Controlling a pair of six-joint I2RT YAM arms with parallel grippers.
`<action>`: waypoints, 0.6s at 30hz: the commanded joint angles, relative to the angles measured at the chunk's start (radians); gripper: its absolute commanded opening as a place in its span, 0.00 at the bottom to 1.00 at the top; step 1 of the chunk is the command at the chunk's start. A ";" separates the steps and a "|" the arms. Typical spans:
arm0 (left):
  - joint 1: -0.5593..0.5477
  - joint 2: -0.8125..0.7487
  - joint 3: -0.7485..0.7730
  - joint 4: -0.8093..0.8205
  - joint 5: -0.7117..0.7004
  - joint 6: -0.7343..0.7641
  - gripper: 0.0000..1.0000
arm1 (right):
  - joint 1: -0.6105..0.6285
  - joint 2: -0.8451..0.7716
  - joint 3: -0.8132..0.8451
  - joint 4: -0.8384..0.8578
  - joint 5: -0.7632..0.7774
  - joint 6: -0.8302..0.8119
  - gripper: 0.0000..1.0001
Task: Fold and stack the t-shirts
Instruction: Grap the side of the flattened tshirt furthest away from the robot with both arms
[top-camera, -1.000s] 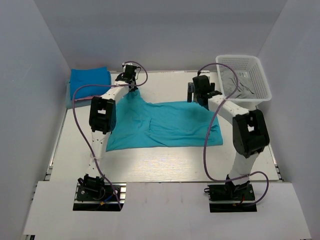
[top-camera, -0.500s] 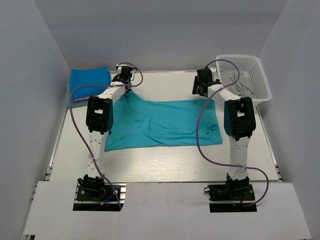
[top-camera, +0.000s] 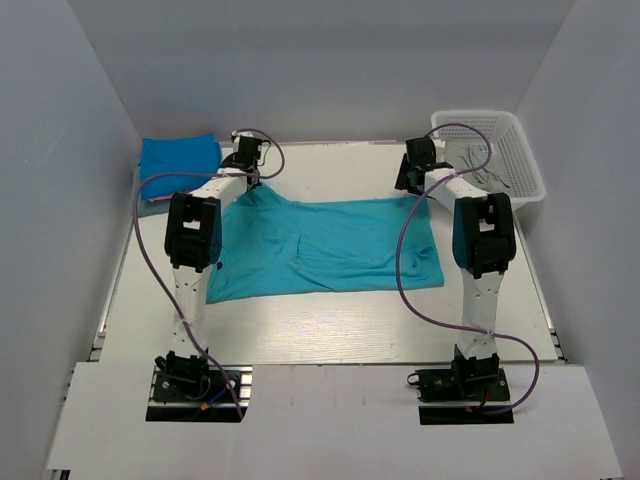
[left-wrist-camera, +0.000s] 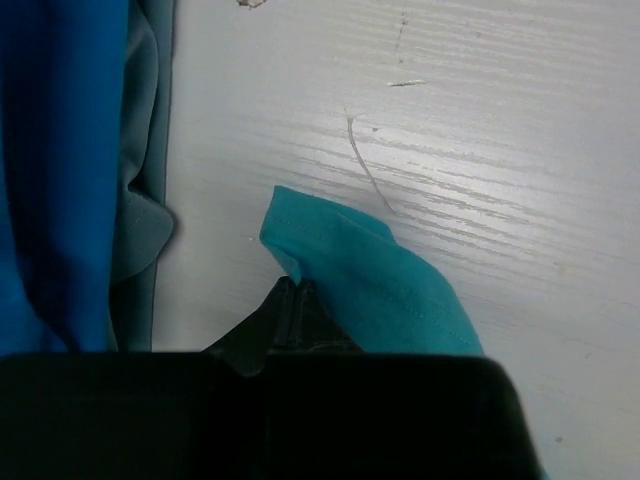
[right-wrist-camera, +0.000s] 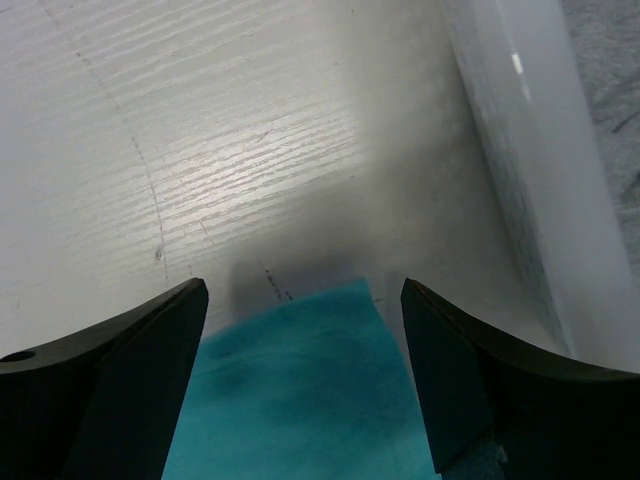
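A bright turquoise t-shirt lies spread across the middle of the table. My left gripper is shut on its far left corner, which pokes out past the closed fingertips. My right gripper is open above the shirt's far right corner, one finger on each side of it, not holding it. A folded deeper blue t-shirt lies on a stack at the far left with a pale grey-blue one under it. A pink shirt's edge shows under the blue one.
A white lattice basket with grey fabric inside stands at the far right, its wall close beside my right gripper. White walls enclose the table on three sides.
My right gripper has come down over the shirt's far right corner. My left gripper has shifted slightly left and back, still pulling its corner.
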 joint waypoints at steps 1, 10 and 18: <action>0.008 -0.112 -0.011 0.045 0.023 0.008 0.00 | -0.016 0.034 0.037 0.024 -0.057 0.014 0.80; 0.008 -0.153 -0.036 0.047 0.032 -0.011 0.00 | -0.016 0.014 -0.048 -0.008 -0.075 0.062 0.69; 0.008 -0.214 -0.085 0.079 0.032 0.008 0.00 | -0.014 -0.001 -0.040 0.006 -0.040 0.059 0.15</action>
